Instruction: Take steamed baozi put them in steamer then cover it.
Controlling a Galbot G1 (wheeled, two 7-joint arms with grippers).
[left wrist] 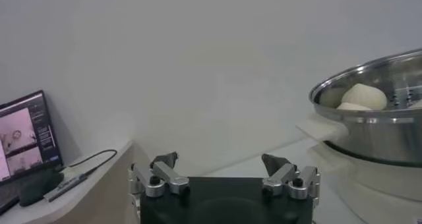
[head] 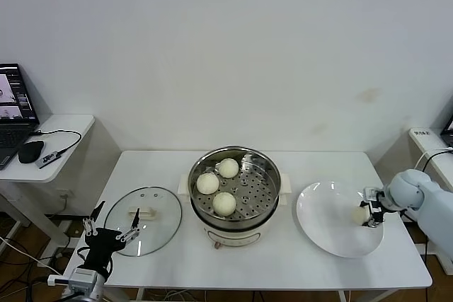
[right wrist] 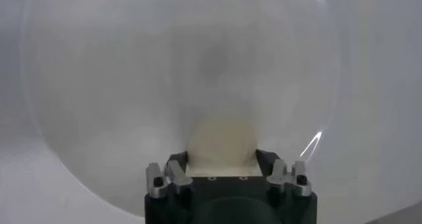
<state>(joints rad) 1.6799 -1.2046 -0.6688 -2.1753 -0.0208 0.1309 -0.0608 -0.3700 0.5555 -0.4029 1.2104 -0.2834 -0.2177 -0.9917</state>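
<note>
The steamer [head: 274,178] stands mid-table with three baozi [head: 224,204] on its perforated tray. It also shows in the left wrist view [left wrist: 382,140], with a baozi [left wrist: 364,95] above its rim. The fourth baozi [head: 359,213] lies on the white plate [head: 325,224] at the right. My right gripper [head: 365,213] is low over the plate's right side, its fingers closing on both sides of this baozi [right wrist: 221,143]; the baozi still rests on the plate [right wrist: 165,60]. The glass cover [head: 152,228] lies flat left of the steamer. My left gripper [head: 110,233] hangs open and empty at the cover's near-left edge [left wrist: 219,163].
A side table at the far left carries a laptop [head: 14,111], a mouse [head: 30,151] and a cable; the laptop also shows in the left wrist view [left wrist: 23,136]. Another small table [head: 430,139] stands at the far right. A white wall is behind.
</note>
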